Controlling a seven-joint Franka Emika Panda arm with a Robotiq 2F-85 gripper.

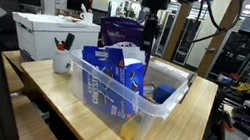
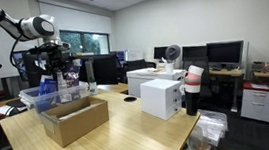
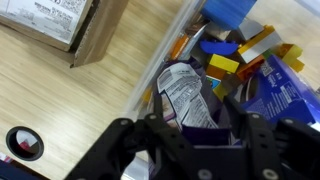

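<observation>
A purple snack bag (image 3: 183,88) with a white label stands upright among the things in a clear plastic bin (image 1: 175,100). In the wrist view my gripper (image 3: 198,104) has its near end between the fingers, one finger at each side. The pictures do not settle whether the fingers press it or only flank it. In an exterior view the bag (image 1: 121,31) sits just above the bin's blue boxes (image 1: 101,62), beside the gripper (image 1: 147,43). From across the room, the gripper (image 2: 56,69) hangs over the bin (image 2: 34,99). Blue boxes (image 3: 287,85) and yellow toy blocks (image 3: 226,64) fill the bin.
An open cardboard box (image 2: 76,121) stands beside the bin on the wooden table (image 1: 185,135). A white box (image 1: 45,31) and a white mug with pens (image 1: 62,63) sit beyond the bin. A black round cable hole is set into the table. Desks and monitors surround it.
</observation>
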